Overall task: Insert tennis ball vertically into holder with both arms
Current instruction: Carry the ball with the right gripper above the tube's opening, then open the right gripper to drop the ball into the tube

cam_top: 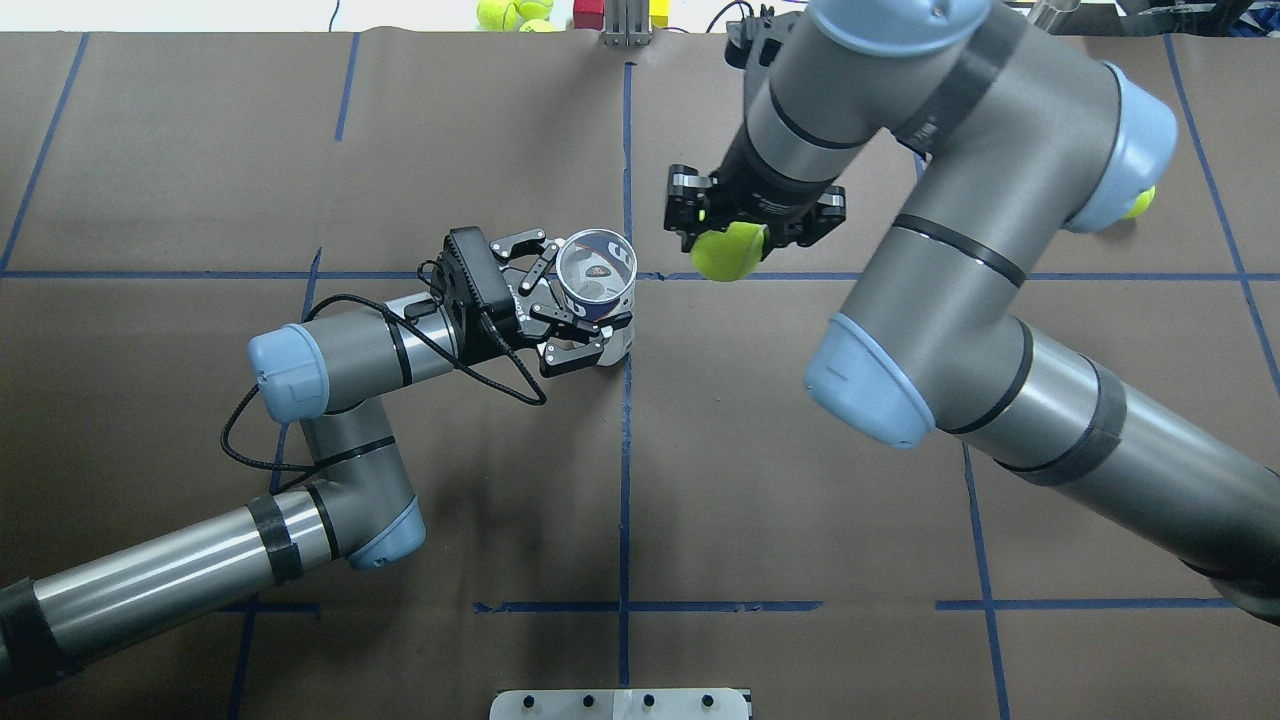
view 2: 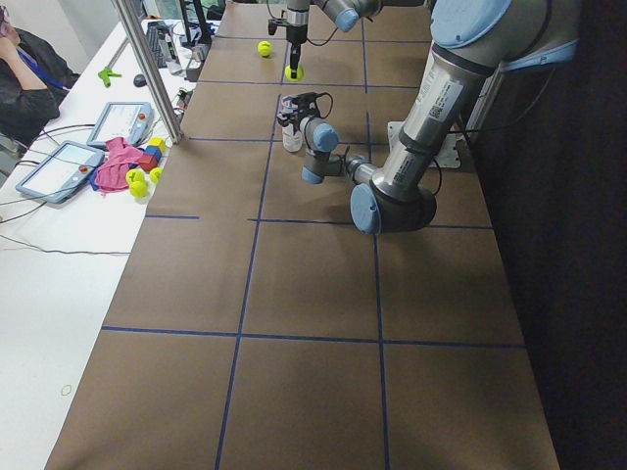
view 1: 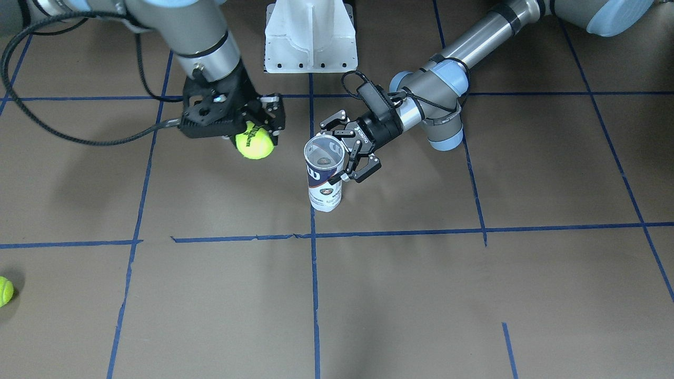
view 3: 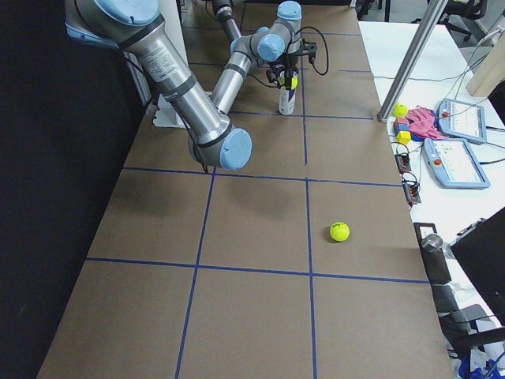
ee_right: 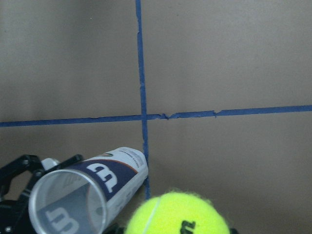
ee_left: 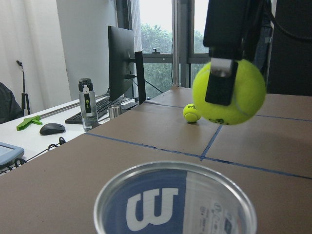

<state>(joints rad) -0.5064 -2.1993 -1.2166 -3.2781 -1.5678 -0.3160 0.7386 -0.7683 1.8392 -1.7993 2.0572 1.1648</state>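
The holder (view 1: 325, 184), a clear Wilson can with a navy-and-white label, stands upright on the table with its mouth open upward. My left gripper (view 1: 347, 150) reaches in level from the side and is shut on the holder's upper part. It also shows in the overhead view (cam_top: 572, 300). My right gripper (view 1: 258, 131) points down and is shut on a yellow-green tennis ball (view 1: 254, 141). It holds the ball in the air, beside and higher than the holder's mouth (cam_top: 597, 268). In the left wrist view the ball (ee_left: 229, 95) hangs beyond the holder's rim (ee_left: 170, 204).
A second tennis ball (view 1: 4, 290) lies on the table far out on my right side. The white metal pedestal base (view 1: 310, 37) stands at the robot's edge. More balls and blocks (cam_top: 510, 12) lie past the far edge. Blue tape lines grid the brown table.
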